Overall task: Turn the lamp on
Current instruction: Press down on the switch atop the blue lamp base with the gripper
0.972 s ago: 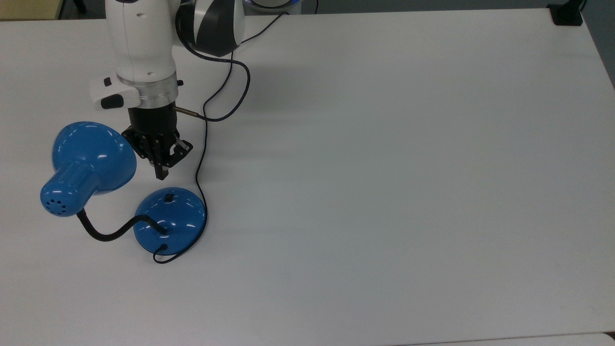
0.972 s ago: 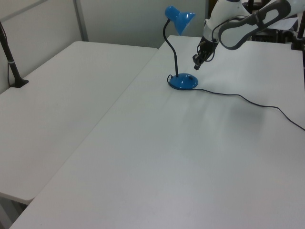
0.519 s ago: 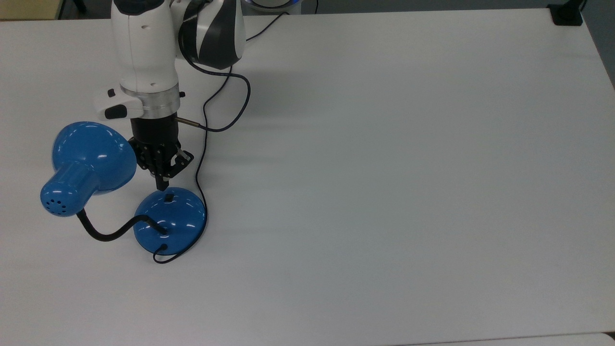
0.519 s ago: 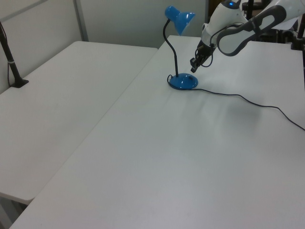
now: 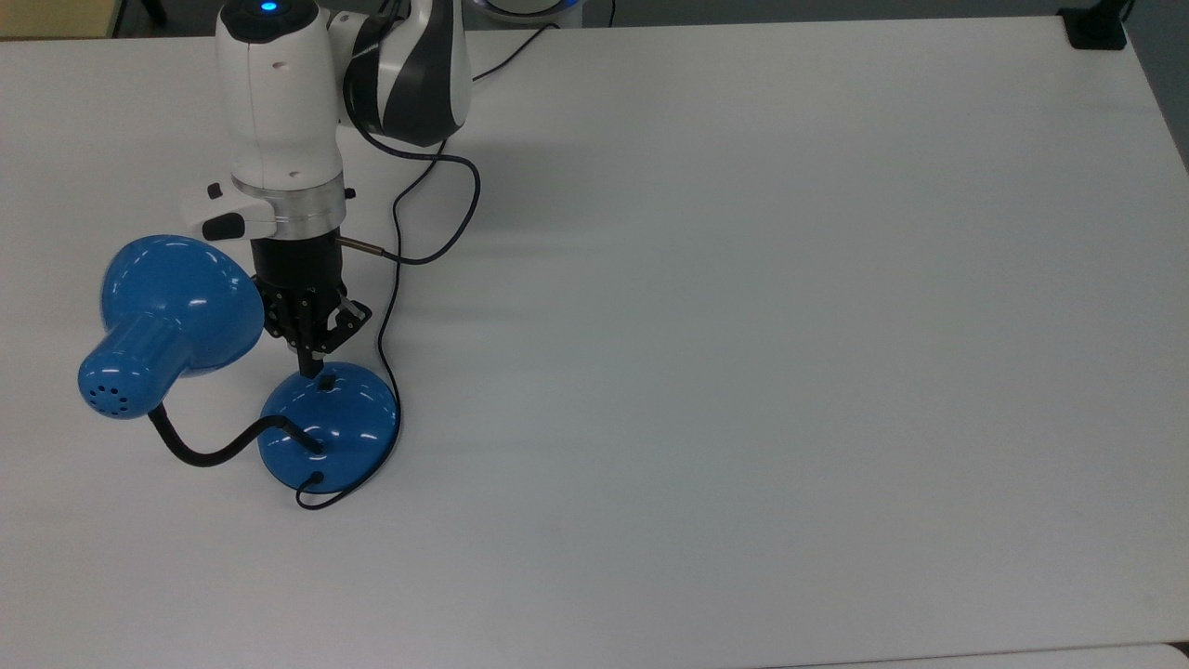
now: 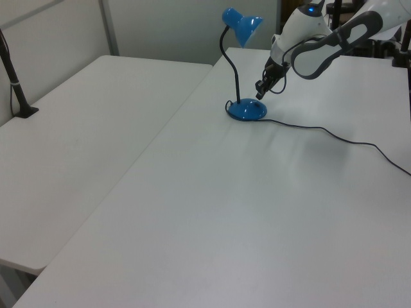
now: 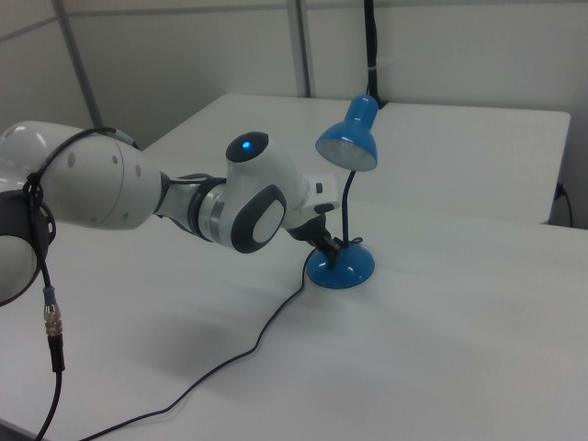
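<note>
**Gripper at the switch, lamp not yet lit**

Although the gripper (image 5: 313,365) is already at the base (image 5: 330,425) of the lamp (image 6: 244,61), the task does not look finished: in the right view the inside of the shade (image 7: 346,152) is pale but gives no clear glow, so I judge the lamp is not on yet. What is left is the press on the small black switch (image 5: 326,382) itself.

The lamp stands near the top view's left edge of the white table (image 5: 743,325). Its black gooseneck (image 5: 209,448) bends from the base toward the shade, and its thin cord (image 5: 390,307) runs away past the arm.

The arm (image 5: 279,102) reaches down from the far side of the table, with the wrist slanted toward the base. The two fingers are pressed together into one narrow tip. In the top view this tip is just at the switch; whether it touches the switch or hangs slightly above, I cannot tell.
</note>
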Action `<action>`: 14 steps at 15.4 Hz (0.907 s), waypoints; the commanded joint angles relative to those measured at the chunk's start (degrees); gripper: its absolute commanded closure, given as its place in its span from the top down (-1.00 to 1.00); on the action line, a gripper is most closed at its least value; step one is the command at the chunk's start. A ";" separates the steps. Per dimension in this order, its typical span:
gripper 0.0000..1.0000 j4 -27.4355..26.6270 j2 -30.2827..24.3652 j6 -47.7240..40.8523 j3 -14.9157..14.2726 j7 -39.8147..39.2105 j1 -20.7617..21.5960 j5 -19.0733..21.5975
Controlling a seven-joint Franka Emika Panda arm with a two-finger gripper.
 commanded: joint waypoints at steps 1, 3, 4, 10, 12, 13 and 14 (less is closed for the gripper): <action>-1.00 1.50 1.60 0.99 0.18 -1.40 -0.37 -0.13; -1.00 1.59 1.69 0.99 0.27 -1.40 -0.45 -0.13; -1.00 1.59 1.78 0.99 0.27 -1.40 -0.46 -0.13; -1.00 1.76 3.45 1.08 0.71 -1.31 -1.42 -2.15; -1.00 1.93 3.62 1.17 1.32 -1.40 -2.21 -2.15; -1.00 2.55 4.15 1.17 2.37 -1.40 -2.91 -2.24; -1.00 2.81 4.33 1.08 3.42 -1.40 -3.87 -2.41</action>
